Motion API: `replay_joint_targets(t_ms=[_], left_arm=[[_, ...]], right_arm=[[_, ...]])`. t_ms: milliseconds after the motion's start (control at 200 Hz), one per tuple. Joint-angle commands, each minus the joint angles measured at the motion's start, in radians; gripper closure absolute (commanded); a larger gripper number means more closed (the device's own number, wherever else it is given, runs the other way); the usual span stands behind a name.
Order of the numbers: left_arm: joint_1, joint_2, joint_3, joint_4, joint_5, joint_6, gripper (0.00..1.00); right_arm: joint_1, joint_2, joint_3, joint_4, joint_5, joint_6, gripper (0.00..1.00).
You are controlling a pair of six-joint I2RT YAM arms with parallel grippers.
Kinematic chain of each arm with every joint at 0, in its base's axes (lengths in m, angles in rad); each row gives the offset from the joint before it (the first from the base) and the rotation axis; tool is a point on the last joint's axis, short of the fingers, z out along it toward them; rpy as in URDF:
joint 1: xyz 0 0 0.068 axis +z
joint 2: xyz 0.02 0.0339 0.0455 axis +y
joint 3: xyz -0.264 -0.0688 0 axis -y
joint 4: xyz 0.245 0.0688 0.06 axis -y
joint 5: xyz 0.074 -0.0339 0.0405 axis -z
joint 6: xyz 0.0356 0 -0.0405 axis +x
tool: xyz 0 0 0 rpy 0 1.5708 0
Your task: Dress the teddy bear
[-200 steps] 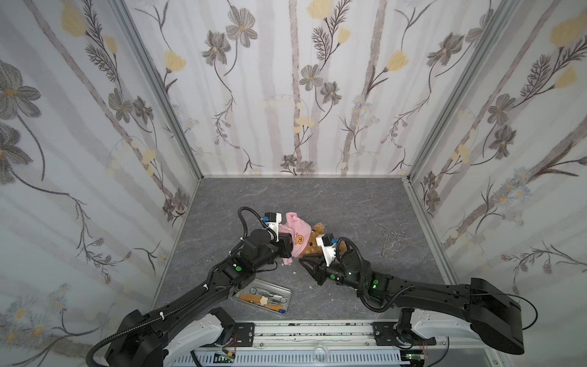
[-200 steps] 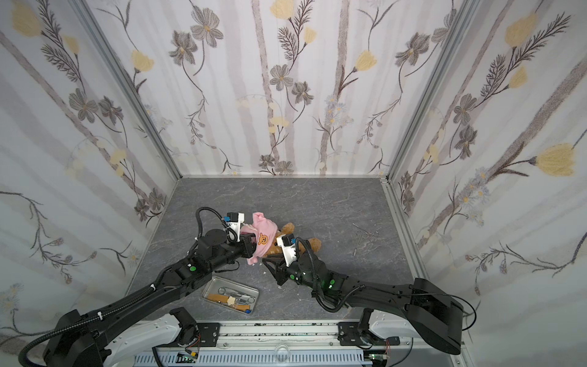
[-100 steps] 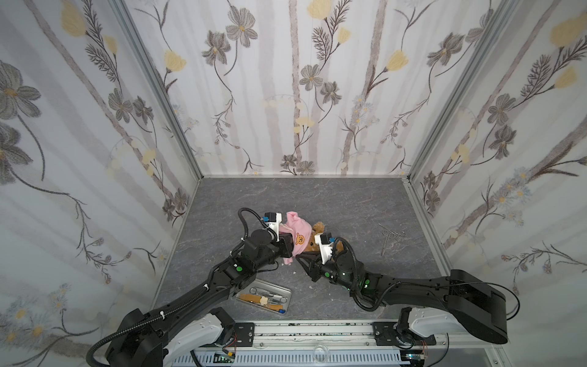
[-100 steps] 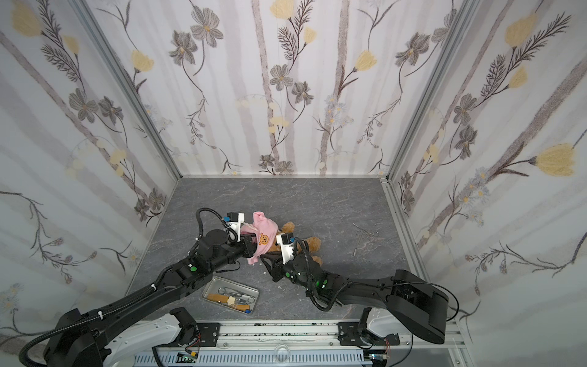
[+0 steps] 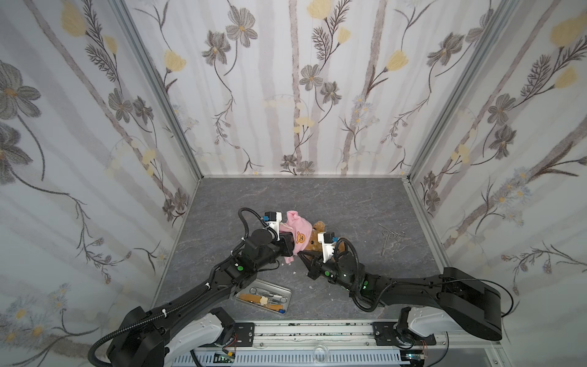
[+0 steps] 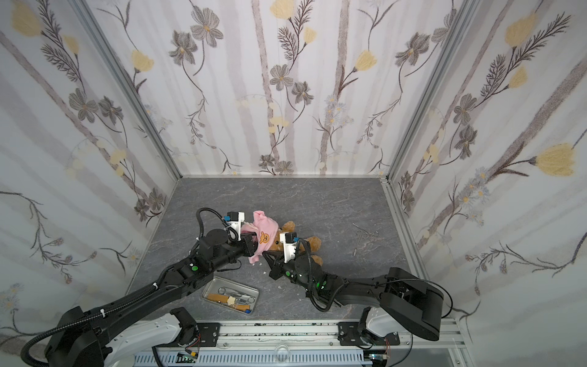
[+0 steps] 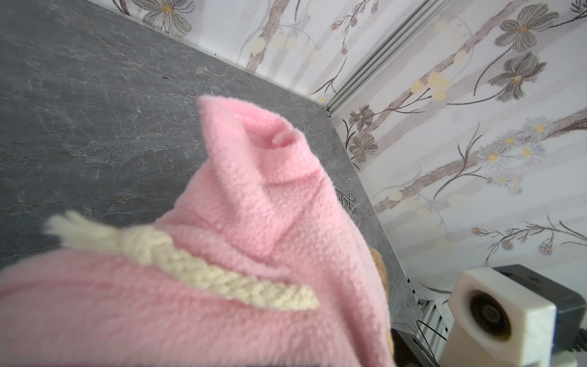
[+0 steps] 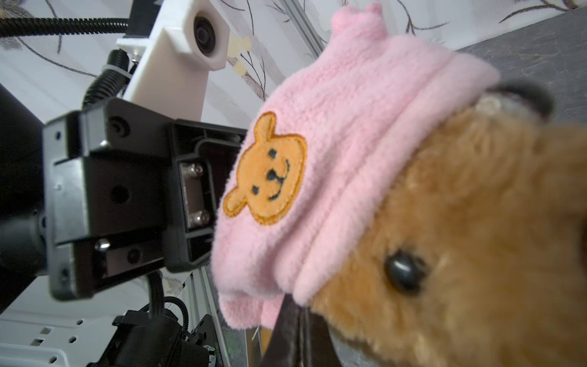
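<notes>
Both end effectors are clenched: the left end effector (image 5: 287, 247) grips the pink shirt (image 5: 301, 230), and the right end effector (image 5: 302, 253) is closed at its hem. The shirt caps the head of the teddy bear (image 8: 476, 222), which lies on the surface (image 5: 349, 206) between them.

Both arms reach inward, left tool (image 5: 288, 246) and right tool (image 5: 304, 254) clamped, close together.

The tabletop (image 5: 317, 197) carries one teddy bear (image 5: 318, 227), one pink shirt (image 5: 300, 230) and one metal tray (image 5: 276, 285). Two robot arms (image 5: 203, 287) reach in. The thin instruments (image 5: 389, 236) near its right edge are too small to count.
</notes>
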Motion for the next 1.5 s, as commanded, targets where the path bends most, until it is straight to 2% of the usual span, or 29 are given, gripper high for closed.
replay_joint_targets(t_ms=[0, 165, 410, 724, 929, 1049, 1214, 1369, 1494], left_arm=[[-0.001, -0.002, 0.011, 0.057, -0.040, -0.020, 1.00], [0.000, -0.009, 0.025, 0.065, -0.049, -0.039, 1.00], [0.005, -0.009, 0.016, 0.065, -0.029, -0.027, 1.00], [0.020, 0.002, 0.012, 0.065, -0.010, 0.001, 1.00], [0.037, -0.008, 0.011, 0.063, 0.046, -0.004, 1.00], [0.077, -0.009, 0.007, 0.040, 0.097, -0.001, 1.00], [0.134, 0.024, 0.011, 0.032, 0.176, 0.013, 1.00], [0.172, 0.036, 0.011, 0.020, 0.206, 0.041, 1.00], [0.187, 0.048, -0.008, 0.019, 0.219, 0.069, 1.00]], right_arm=[[0.003, -0.025, -0.018, -0.021, 0.067, 0.043, 1.00], [0.006, -0.067, -0.082, -0.144, 0.140, 0.096, 1.00], [0.006, -0.119, -0.096, -0.293, 0.198, 0.096, 1.00], [0.003, -0.167, -0.131, -0.294, 0.184, 0.093, 1.00], [-0.033, -0.151, -0.120, -0.392, 0.242, 0.122, 1.00], [-0.061, -0.160, -0.138, -0.425, 0.275, 0.139, 1.00], [-0.070, -0.128, -0.113, -0.478, 0.319, 0.080, 1.00], [-0.091, -0.072, -0.102, -0.508, 0.378, 0.010, 1.00], [-0.117, -0.065, -0.097, -0.460, 0.334, -0.032, 1.00]])
